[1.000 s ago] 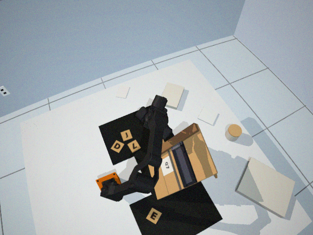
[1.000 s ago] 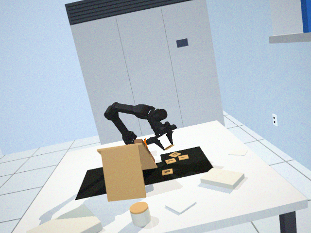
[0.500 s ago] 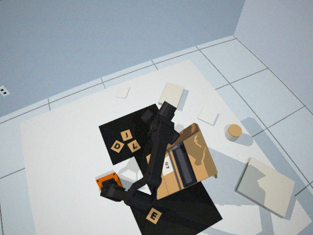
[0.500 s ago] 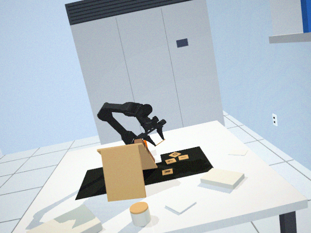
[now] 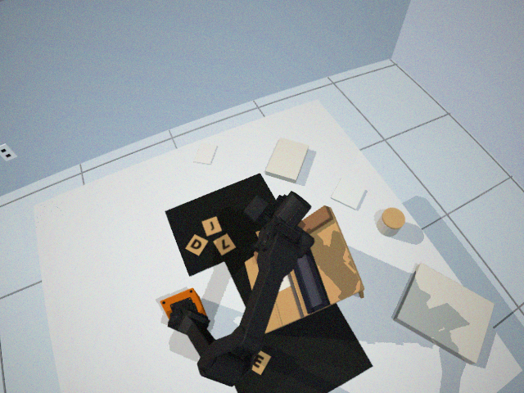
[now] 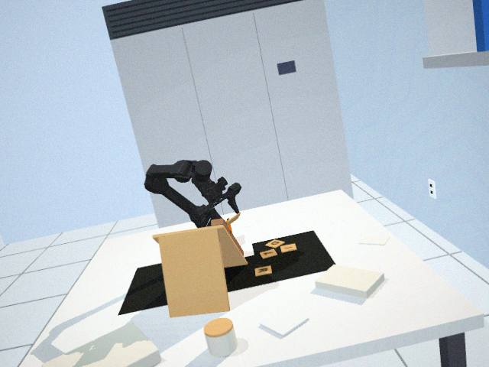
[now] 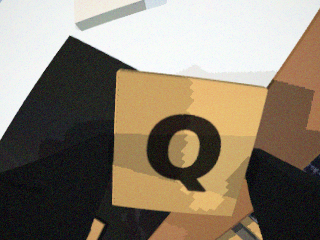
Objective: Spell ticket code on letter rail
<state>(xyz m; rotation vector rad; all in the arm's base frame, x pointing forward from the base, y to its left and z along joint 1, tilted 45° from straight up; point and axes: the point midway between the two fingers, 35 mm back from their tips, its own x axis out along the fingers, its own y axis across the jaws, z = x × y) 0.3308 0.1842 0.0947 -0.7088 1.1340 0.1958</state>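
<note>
the gripper is shut on the q tile, one black finger on each side. the q tile is up off the mat, by the board. the wrist view shows the big black q, with its tail low and to the right. a brown bar is by the tile in that view, but i can't tell if they touch.

the arm goes over the board and hides some of it. part of the white ticket peeks out, but i can't read it now. next to it is a long dark strip.

on the mat, the d tile, j tile and l tile lie flat, close together. one more tile lies near them; its letter is too blurry to read. the e tile is on the mat too, well apart from them, part under the arm.

a pot with a tan top stands on the white counter.
</note>
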